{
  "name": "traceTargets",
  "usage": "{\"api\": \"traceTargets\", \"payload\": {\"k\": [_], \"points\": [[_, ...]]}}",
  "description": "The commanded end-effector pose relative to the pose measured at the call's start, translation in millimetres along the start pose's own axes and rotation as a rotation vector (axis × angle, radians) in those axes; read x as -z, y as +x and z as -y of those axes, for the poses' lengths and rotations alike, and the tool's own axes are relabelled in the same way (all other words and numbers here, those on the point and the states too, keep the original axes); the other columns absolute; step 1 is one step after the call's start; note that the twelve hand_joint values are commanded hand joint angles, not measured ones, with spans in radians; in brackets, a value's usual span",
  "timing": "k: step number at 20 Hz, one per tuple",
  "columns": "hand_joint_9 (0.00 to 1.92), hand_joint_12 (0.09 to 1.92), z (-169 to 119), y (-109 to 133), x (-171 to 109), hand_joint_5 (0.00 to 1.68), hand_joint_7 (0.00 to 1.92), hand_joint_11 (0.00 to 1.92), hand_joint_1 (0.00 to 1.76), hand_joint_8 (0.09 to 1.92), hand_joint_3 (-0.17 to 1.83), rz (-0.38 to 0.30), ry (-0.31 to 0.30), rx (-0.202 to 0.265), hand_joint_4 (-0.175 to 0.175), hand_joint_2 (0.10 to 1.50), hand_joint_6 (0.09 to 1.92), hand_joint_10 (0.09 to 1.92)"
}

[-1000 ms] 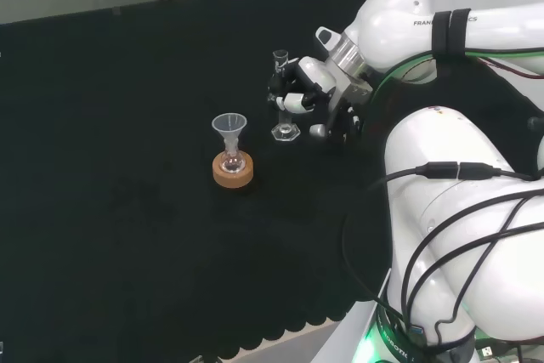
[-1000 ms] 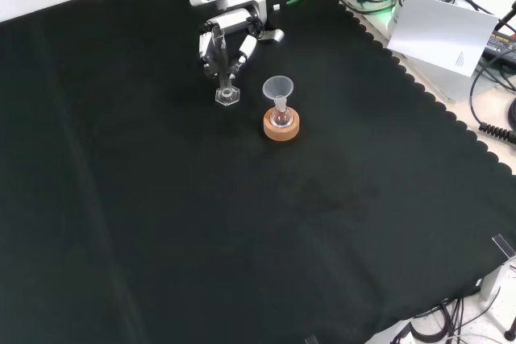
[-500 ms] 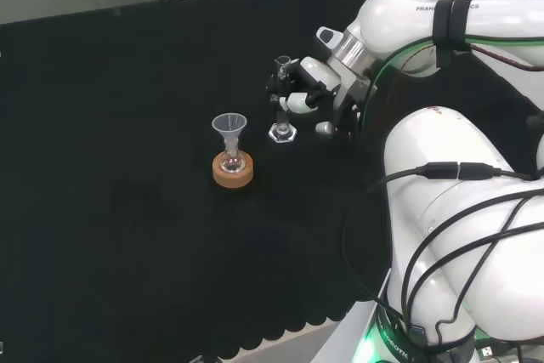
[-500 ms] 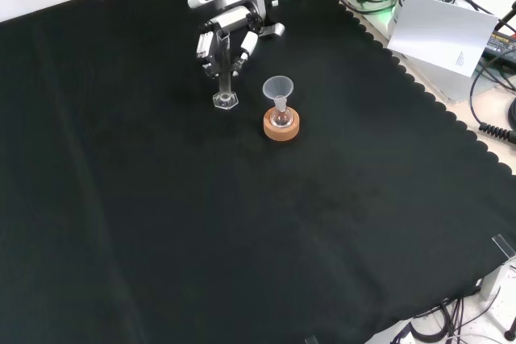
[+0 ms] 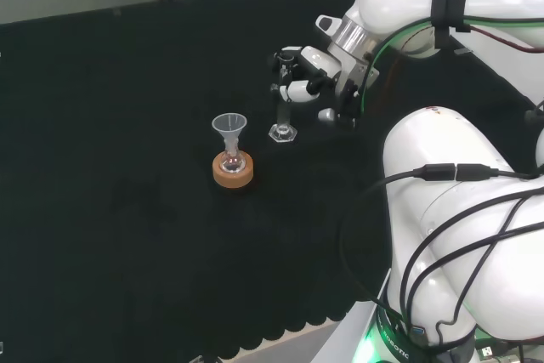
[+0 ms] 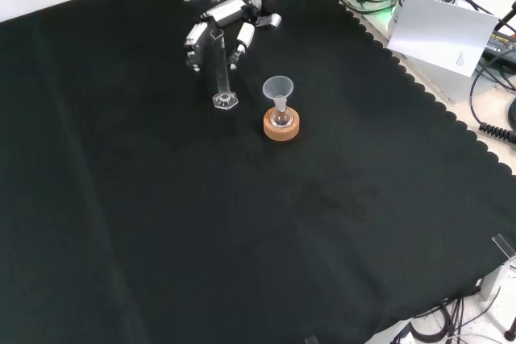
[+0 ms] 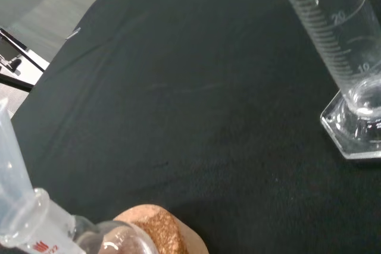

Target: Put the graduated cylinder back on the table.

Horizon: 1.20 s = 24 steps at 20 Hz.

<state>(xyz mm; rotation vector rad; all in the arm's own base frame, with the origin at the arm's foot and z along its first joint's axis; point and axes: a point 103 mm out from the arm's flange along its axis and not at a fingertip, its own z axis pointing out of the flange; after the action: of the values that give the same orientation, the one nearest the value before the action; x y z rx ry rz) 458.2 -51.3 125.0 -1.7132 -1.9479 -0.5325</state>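
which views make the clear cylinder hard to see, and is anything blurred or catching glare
Head view: the graduated cylinder nearly vanishes against the black cloth. Front view: its hexagonal foot catches light. Wrist view: markings read sharply, while the funnel at the edge is blurred.

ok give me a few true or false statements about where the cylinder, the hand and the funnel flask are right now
1. The graduated cylinder stands upright on the black cloth. True.
2. The hand has its fingers curled round the cylinder. False: the fingers are spread, at its top.
3. A funnel sits in the flask on the cork ring. True.
4. The cylinder lies tipped against the cork ring. False: it stands apart from it.
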Motion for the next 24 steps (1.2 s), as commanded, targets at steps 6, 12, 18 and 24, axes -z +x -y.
{"api": "traceTargets", "payload": {"k": [6,12,18,24], "points": [[0.61,1.36,-3,17,50,0.31,0.09,0.19,0.90,0.71,-0.17,0.025,-0.025,0.008,-0.085,0.97,0.23,0.09],[0.58,1.37,9,40,82,0.31,0.07,0.16,0.88,0.71,-0.17,0.053,-0.063,0.061,-0.084,0.96,0.17,0.09],[0.58,1.38,26,63,105,0.31,0.06,0.15,0.87,0.71,-0.17,0.071,-0.089,0.106,-0.083,0.95,0.16,0.09],[0.57,1.39,44,80,130,0.32,0.06,0.15,0.85,0.71,-0.17,0.118,-0.106,0.130,-0.082,0.95,0.14,0.09]]}}
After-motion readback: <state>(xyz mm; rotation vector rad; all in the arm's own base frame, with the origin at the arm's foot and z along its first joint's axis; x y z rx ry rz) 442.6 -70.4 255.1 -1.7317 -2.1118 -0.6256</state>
